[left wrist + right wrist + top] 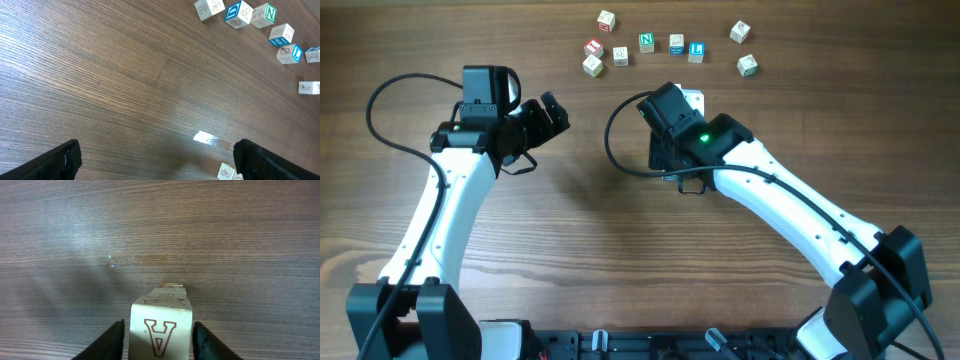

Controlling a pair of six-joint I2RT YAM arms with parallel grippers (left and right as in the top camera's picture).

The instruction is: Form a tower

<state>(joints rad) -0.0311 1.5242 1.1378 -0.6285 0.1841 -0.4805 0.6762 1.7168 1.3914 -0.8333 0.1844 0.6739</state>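
step: stacking, tower [161, 315] stands mid-table | right gripper [159, 330] straddles its top; clamped or slack, I cannot tell | left gripper [159, 162] spread wide, empty, off to the side | next: likely lift clear without nudging, then fetch from loose cubes [646, 42] along the far edge | table [570, 220] wood-grain; room unseen

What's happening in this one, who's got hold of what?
The right gripper is down at the tower, a short stack of letter cubes, with a finger on either side of the top cube, the one marked A. Whether it is squeezing that cube or has let go is hard to tell. The left gripper hangs wide open and empty over the table. Several loose cubes lie scattered at the far edge.
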